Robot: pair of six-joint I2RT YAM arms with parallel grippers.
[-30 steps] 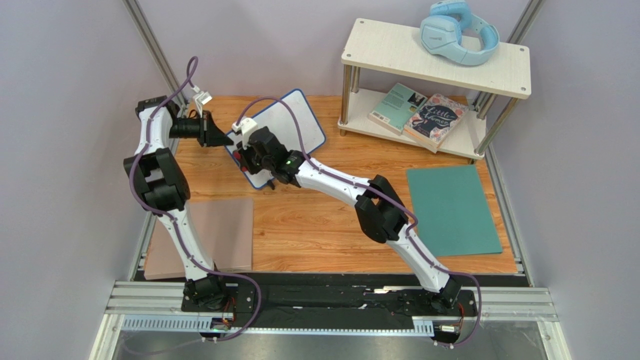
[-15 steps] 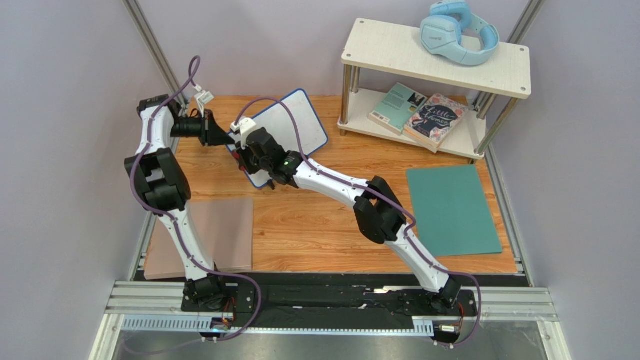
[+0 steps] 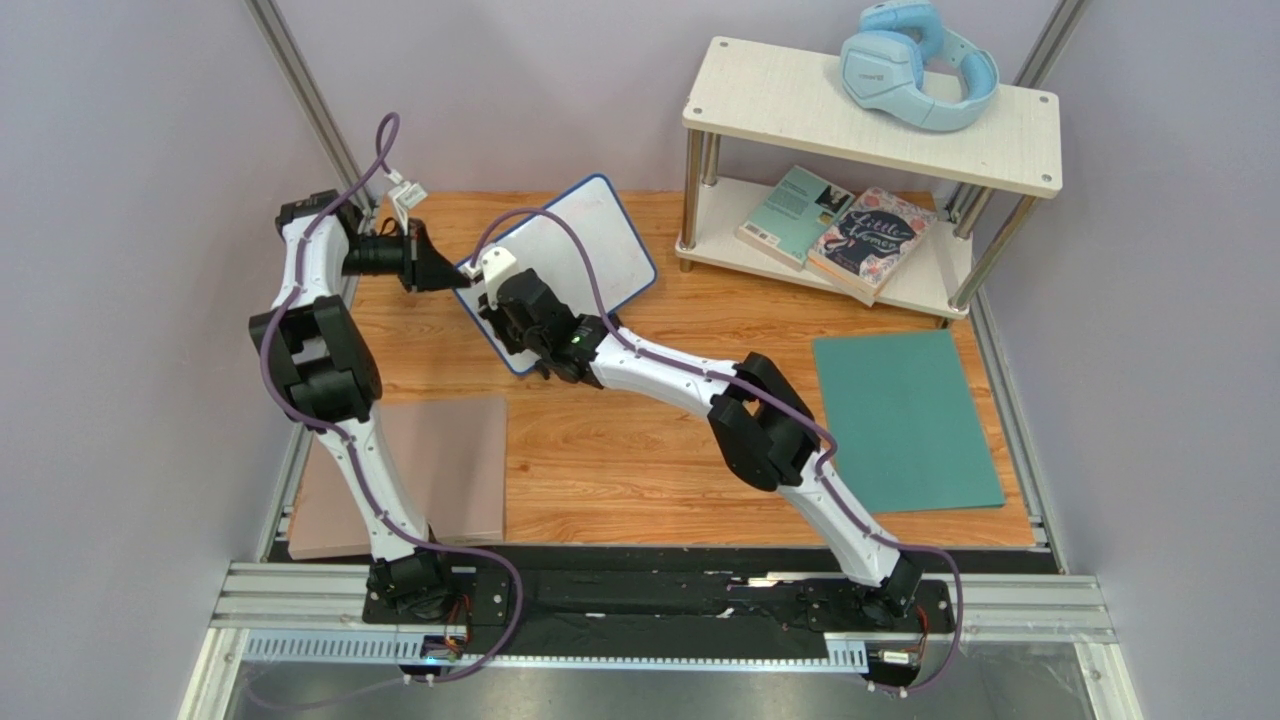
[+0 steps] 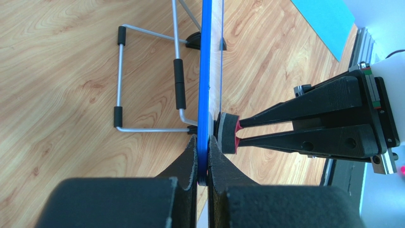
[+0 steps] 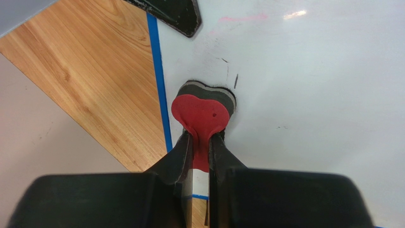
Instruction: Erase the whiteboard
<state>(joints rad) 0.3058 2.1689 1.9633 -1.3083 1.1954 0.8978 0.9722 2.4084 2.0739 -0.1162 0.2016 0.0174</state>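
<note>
Wood table | left hand clamps whiteboard edge | right hand pinches red eraser against it

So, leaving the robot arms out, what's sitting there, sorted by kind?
whiteboard: 1
eraser: 1
mats: 2, teal mat and pinkish-brown mat
books: 2, teal book and floral book
headphones: 1
shelf: 1
total: 8
</note>
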